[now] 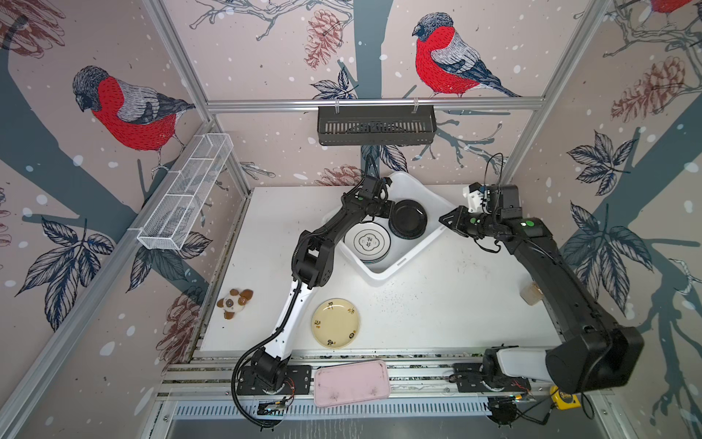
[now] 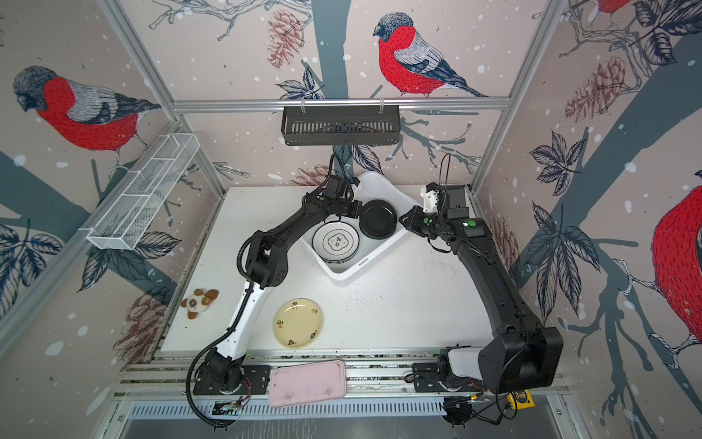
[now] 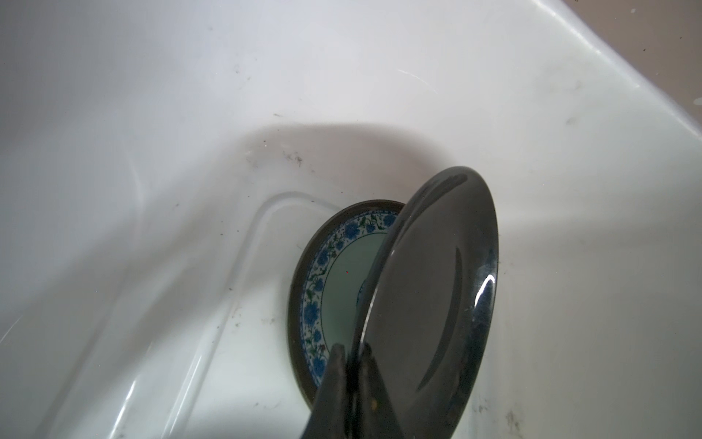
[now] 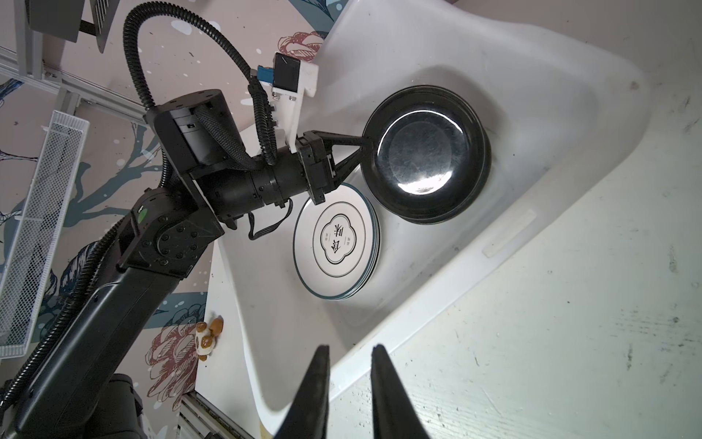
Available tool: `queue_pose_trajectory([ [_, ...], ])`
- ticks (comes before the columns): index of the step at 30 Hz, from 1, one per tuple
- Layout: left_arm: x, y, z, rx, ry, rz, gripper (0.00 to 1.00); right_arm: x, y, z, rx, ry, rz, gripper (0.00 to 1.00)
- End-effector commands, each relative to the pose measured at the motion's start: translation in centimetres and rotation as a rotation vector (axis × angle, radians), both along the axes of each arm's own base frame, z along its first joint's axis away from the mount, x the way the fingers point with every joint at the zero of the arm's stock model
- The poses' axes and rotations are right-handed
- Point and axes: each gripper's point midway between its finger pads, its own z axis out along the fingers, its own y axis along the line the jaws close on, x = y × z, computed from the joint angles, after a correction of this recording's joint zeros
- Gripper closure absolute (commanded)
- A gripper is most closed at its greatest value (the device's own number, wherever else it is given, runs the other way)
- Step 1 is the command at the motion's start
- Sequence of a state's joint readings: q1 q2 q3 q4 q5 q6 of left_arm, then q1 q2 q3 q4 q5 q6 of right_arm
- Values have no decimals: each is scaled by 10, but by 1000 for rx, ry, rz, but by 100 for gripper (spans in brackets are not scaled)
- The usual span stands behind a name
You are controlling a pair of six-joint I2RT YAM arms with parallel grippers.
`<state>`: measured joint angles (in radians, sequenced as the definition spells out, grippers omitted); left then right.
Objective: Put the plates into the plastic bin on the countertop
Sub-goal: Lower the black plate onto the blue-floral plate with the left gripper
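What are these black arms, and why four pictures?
Two robot arms with pincer hands. Two pictures look down from overhead; the other two come from cameras on the wrists. The left gripper pinches the black plate by its rim, over a teal plate inside the plastic bin, beside a stack topped by an emblem plate. The right gripper hangs empty, slightly open, near the bin. A pale yellow plate lies on the countertop, with a small toy; a pink tray rests on the front rails.

The black plate (image 3: 437,296) is glossy with bright glints; the plastic bin (image 3: 190,114) looks smooth and scuffed. The countertop (image 1: 437,311) is matt and speckled; the rails (image 1: 418,374) at 6 o'clock look brushed aluminium.
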<state>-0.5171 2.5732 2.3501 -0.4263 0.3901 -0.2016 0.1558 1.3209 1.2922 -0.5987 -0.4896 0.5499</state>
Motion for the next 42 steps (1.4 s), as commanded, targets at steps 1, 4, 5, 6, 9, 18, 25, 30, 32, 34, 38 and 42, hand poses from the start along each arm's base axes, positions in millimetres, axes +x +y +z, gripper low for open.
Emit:
queue_pose_trajectory([
  [1,4,-8,4,-28,-35,-15,100,-2,-2,2,-5,3,-17,77],
  [4,5,-7,-1,-17,-35,-14,100,-3,-2,2,-5,3,-18,77],
  [5,6,-6,-3,-15,-38,-12,100,-4,-1,1,-6,6,-17,77],
  [6,6,-6,-3,-12,-39,-11,100,-4,-1,0,-5,7,-17,77],
  [9,6,-7,-4,-9,-41,-15,100,-5,-1,-1,-3,10,-14,77],
  [18,4,-7,-12,4,-31,-19,98,-3,2,-4,0,12,-5,77],
  [25,2,-7,-20,10,-17,-23,94,-3,3,-9,0,22,-2,77],
  [30,2,-7,-24,14,-13,-22,92,-2,5,-11,1,25,3,77],
  [32,2,-6,-23,15,-13,-19,92,-1,5,-11,0,26,4,77],
  [34,1,-6,-22,16,-9,-21,92,0,5,-10,1,21,5,77],
  [38,0,-7,-16,4,-10,-23,91,0,5,-12,1,23,6,77],
  [42,-1,-7,-17,4,-3,-24,89,2,5,-14,3,23,4,77],
])
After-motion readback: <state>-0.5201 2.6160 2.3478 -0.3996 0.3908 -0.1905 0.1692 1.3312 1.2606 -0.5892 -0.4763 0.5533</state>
